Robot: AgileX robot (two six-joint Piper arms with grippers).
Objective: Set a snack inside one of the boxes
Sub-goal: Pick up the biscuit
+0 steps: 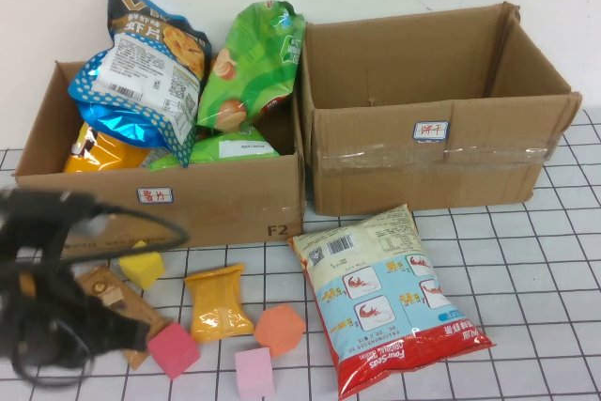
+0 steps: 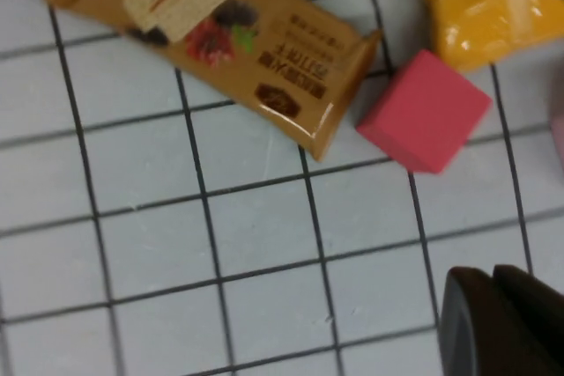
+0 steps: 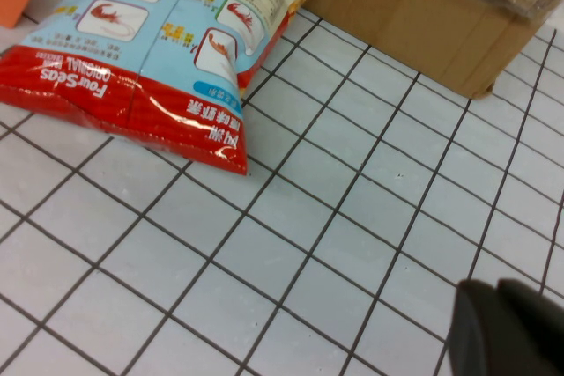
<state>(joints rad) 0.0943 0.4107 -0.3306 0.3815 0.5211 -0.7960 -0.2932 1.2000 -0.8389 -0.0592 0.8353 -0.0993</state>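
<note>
Snack bar (image 2: 211,37) lies beneath the hovering left end effector (image 1: 141,331); right end effector (image 3: 511,328) raised; grips indiscernible.

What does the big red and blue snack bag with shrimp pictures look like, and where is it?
The big red and blue shrimp snack bag is a puffy, shiny plastic pouch lying flat on the gridded white table, just in front of the two cardboard boxes. Its pale top end has a barcode, its middle is light blue with small shrimp pictures, and its bottom is a red band with white letters. It looks sealed and full. Neither the blurred left gripper nor the right gripper touches it.
</note>
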